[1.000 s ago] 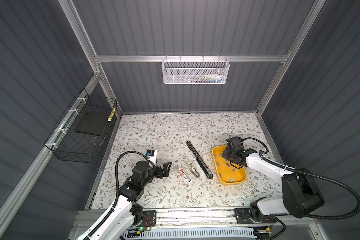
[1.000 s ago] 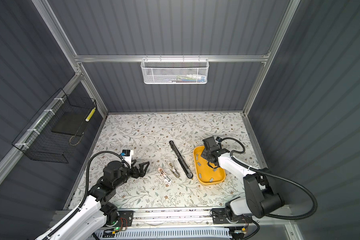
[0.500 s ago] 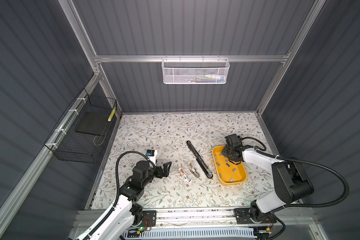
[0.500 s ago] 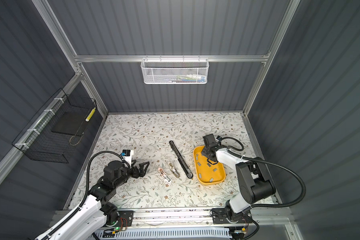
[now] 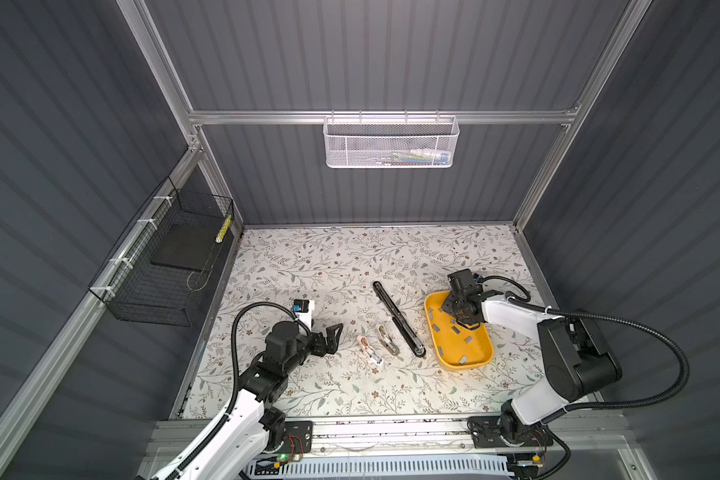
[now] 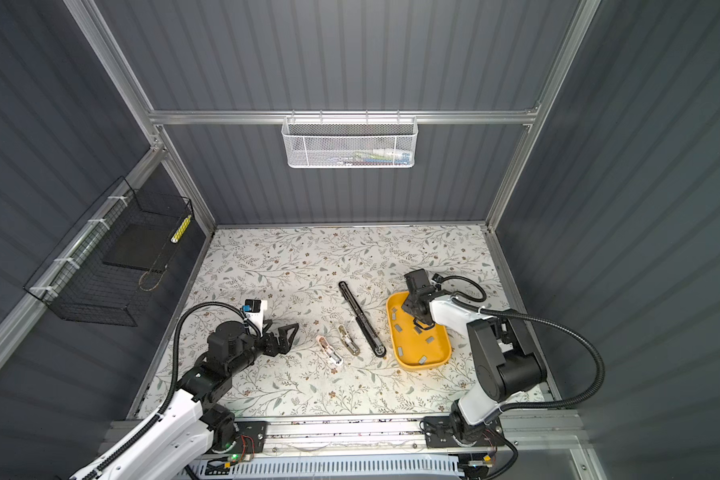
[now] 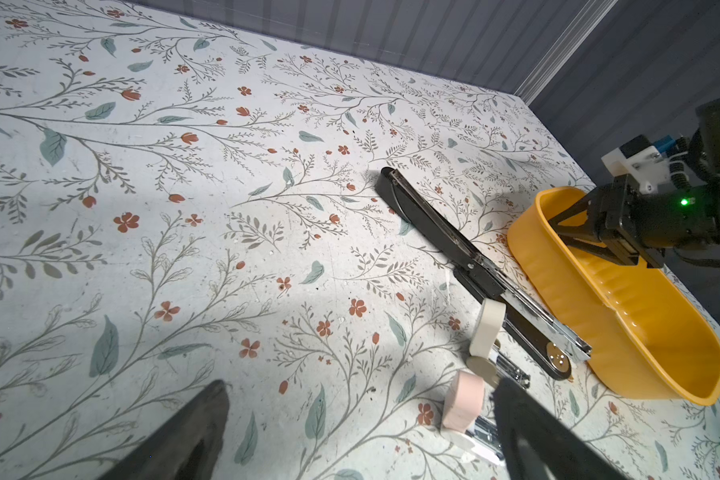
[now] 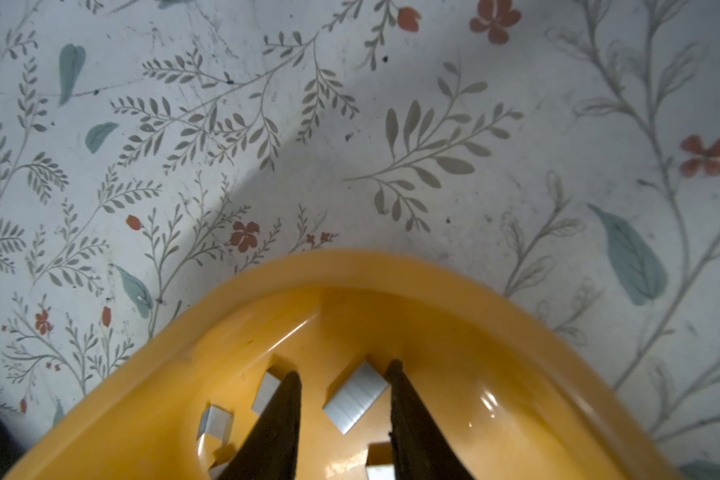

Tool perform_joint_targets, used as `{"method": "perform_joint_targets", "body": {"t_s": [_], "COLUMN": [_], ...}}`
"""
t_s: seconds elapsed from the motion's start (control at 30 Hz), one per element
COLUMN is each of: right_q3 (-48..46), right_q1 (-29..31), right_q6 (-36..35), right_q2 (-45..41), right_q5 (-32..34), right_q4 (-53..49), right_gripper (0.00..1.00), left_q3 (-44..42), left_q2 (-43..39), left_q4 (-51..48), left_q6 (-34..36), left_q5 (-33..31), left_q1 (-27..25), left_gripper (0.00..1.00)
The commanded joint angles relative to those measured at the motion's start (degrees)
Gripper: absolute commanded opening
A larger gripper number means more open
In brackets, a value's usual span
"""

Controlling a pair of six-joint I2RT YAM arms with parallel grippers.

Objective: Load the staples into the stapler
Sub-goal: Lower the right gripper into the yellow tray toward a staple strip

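Observation:
A yellow tray (image 5: 466, 366) (image 6: 422, 366) on the right holds several grey staples (image 5: 469, 338) (image 6: 429, 339). My right gripper (image 5: 462, 324) (image 6: 420, 328) (image 8: 344, 370) reaches down into it, jaws partly open. One strip of staples (image 8: 356, 401) lies flat between the fingers, a corner against one finger. A long black stapler (image 5: 398, 324) (image 7: 454, 245) lies opened flat left of the tray. Beside it lie a beige small stapler (image 5: 388, 340) (image 7: 487, 332) and a pink small stapler (image 5: 368, 351) (image 7: 462, 399). My left gripper (image 5: 336, 332) (image 6: 292, 332) (image 7: 360, 384) stands wide open and empty, just left of the pink one.
A white mesh basket (image 5: 391, 143) hangs on the back wall. On the left wall hangs a black wire basket (image 5: 167, 266). The tray's wall (image 7: 641, 328) stands close against the black stapler. Aluminium frame posts edge the floral table.
The right gripper's jaws have widened inside the tray, and the right arm's elbow has swung in closer behind it. The left arm has not moved.

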Motion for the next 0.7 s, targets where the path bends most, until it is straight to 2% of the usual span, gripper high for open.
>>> {"method": "perform_joint_targets", "body": {"t_s": [0.0,0.43,0.67], "right_q3": [0.88,2.24,4.18], "right_q1": [-0.25,0.15,1.53], "right_q6": [0.61,-1.51,-4.14], "right_q2": [0.97,2.78,3.48], "right_q5": [-0.33,-2.38,2.89], "right_q4": [0.3,0.51,-5.05], "right_gripper": [0.39,0.37,0.36], "left_q3": [-0.14,-0.1,0.34], "left_q2": [-0.19,0.12,1.6], "left_q4": [-0.89,-0.84,-0.78], "left_q6": [-0.05,-0.02,0.0], "left_q5": [-0.67,-0.76,-0.76], "left_q1": [0.04,-0.02,-0.02], "left_gripper": [1.0,1.0,1.0]}}
